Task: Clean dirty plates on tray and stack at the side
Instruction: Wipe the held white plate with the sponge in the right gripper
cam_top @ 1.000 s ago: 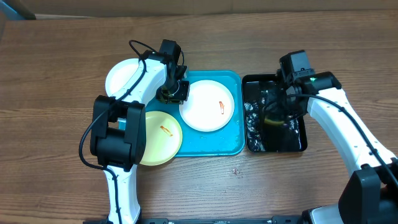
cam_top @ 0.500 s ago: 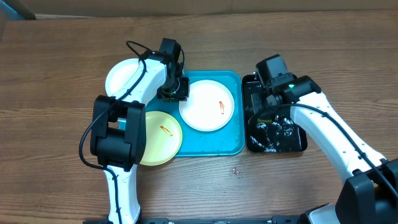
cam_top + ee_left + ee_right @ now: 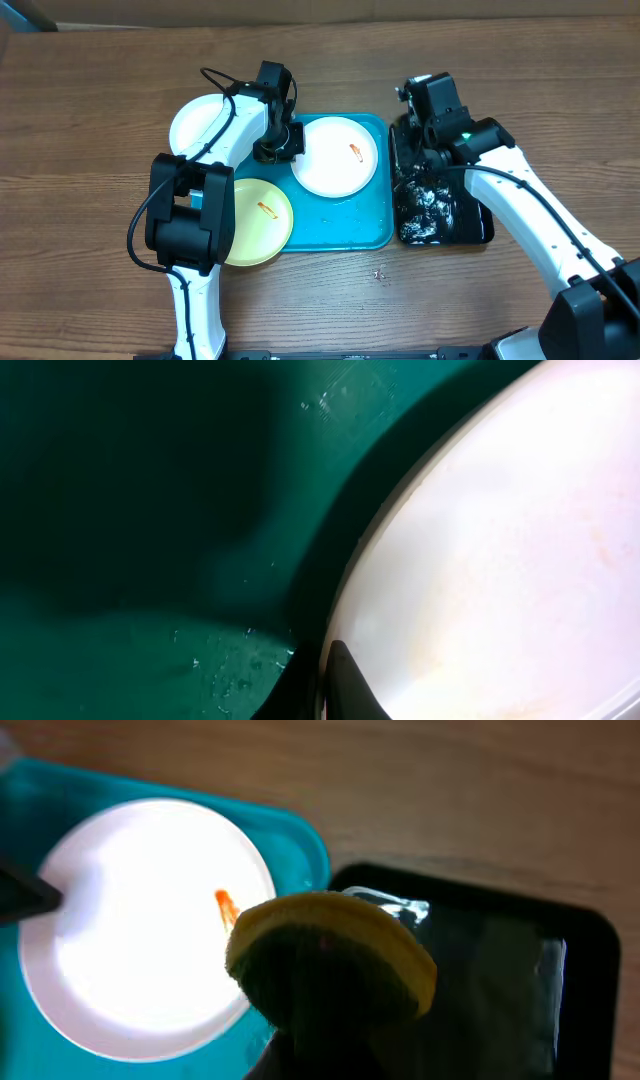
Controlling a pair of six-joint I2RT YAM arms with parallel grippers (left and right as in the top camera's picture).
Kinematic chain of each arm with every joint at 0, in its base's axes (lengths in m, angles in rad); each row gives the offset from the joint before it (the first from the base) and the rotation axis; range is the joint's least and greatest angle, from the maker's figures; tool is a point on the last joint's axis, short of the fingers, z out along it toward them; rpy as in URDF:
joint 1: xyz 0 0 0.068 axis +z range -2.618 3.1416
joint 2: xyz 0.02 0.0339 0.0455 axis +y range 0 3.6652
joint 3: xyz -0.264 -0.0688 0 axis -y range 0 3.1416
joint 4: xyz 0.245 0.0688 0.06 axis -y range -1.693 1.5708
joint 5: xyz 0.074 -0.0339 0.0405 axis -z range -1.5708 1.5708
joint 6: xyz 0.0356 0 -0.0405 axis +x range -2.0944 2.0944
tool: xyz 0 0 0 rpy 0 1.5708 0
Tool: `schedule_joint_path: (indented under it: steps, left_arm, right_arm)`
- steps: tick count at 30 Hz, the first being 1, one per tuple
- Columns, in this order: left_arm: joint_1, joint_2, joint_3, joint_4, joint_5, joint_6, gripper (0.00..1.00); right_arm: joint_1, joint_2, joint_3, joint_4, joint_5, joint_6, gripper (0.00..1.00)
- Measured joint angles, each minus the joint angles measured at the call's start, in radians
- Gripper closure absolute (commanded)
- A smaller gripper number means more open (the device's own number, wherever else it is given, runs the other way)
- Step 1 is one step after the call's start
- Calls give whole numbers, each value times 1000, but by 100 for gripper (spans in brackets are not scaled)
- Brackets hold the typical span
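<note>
A white plate (image 3: 335,157) with an orange smear (image 3: 355,152) lies in the turquoise tray (image 3: 340,225). My left gripper (image 3: 279,148) is shut on its left rim; the left wrist view shows the fingers (image 3: 336,685) pinching the plate's edge (image 3: 480,560). A pale yellow-green plate (image 3: 255,222) with a smear overlaps the tray's front left corner. A second white plate (image 3: 200,122) lies on the table at the left. My right gripper (image 3: 427,128) is shut on a yellow sponge (image 3: 330,955) at the tray's right rim, beside the smeared plate (image 3: 140,920).
A black tray (image 3: 478,225) with foamy water stands right of the turquoise tray (image 3: 300,835), and shows in the right wrist view (image 3: 500,980). Wet drops lie on the turquoise tray's floor (image 3: 120,510). Bare wood table lies in front and behind.
My right arm has lifted the sponge out of the black tray and moved it left and back toward the turquoise tray. The held white plate has shifted slightly toward the back.
</note>
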Motion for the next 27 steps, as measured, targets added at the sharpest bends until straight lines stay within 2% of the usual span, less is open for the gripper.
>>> schedule_joint_path:
  steps: [7,16,17,19,20,21,24,27]
  left_arm:
    - [0,0,0,-8,0,-3,96]
    - [0,0,0,-9,0,-3,96]
    - [0,0,0,-10,0,-3,96]
    - [0,0,0,-10,0,-3,96]
    - [0,0,0,-10,0,-3,96]
    - [0,0,0,-10,0,-3,96]
    - [0,0,0,-10,0,-3,95]
    - [0,0,0,-10,0,-3,95]
  right_arm:
    - [49,78,3,124,-8,-33,96]
    - [113,329,6,303,37,-69,96]
    - [117,344,6,318,42,-74,91]
    - [121,367,6,336,48,-81,73]
    - [122,377,6,340,48,-88,69]
    - [125,388,7,341,50,-90,68]
    - [126,411,8,341,56,-97,96]
    - [126,412,8,342,58,-91,96]
